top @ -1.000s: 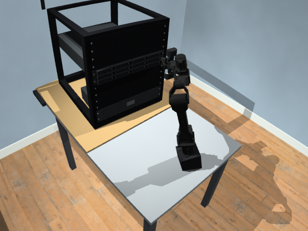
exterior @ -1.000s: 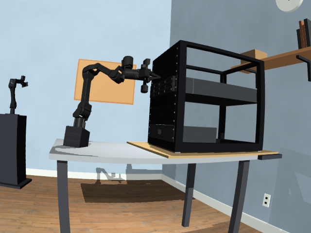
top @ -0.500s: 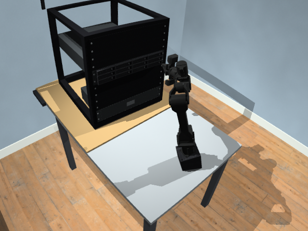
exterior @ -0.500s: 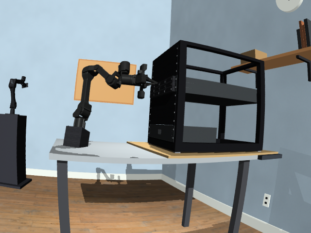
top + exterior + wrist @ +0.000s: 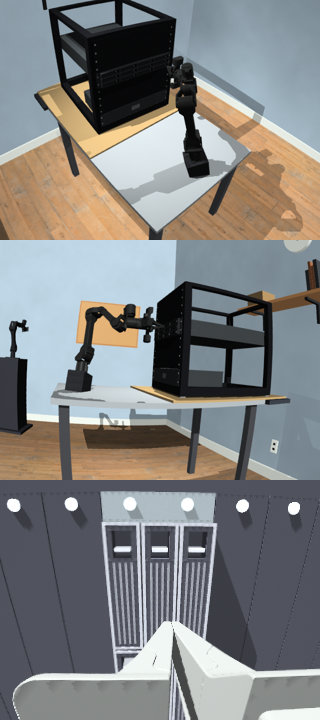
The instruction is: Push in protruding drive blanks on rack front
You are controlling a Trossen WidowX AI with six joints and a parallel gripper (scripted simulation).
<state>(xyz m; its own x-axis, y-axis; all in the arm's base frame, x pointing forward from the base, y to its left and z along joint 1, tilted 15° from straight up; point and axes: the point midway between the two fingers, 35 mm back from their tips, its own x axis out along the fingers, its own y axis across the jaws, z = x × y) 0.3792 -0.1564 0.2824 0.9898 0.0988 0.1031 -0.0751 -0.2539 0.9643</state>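
Observation:
The black open-frame rack (image 5: 116,64) stands on a tan board (image 5: 77,121) at the back of the table. A row of grey drive blanks (image 5: 134,69) crosses its front at mid height; it also shows in the side view (image 5: 168,329). My gripper (image 5: 170,629) (image 5: 160,326) is shut with nothing between the fingers. It points straight at the right end of that row. In the wrist view three ribbed blanks (image 5: 159,585) fill the centre, and the fingertips lie over the seam between the middle and right ones. I cannot tell whether the tips touch, or which blanks stick out.
The arm's base (image 5: 197,165) sits on the grey table half (image 5: 165,160), to the right in front of the rack. A lower panel (image 5: 135,107) sits near the rack's bottom. A wall shelf (image 5: 284,302) hangs behind the rack.

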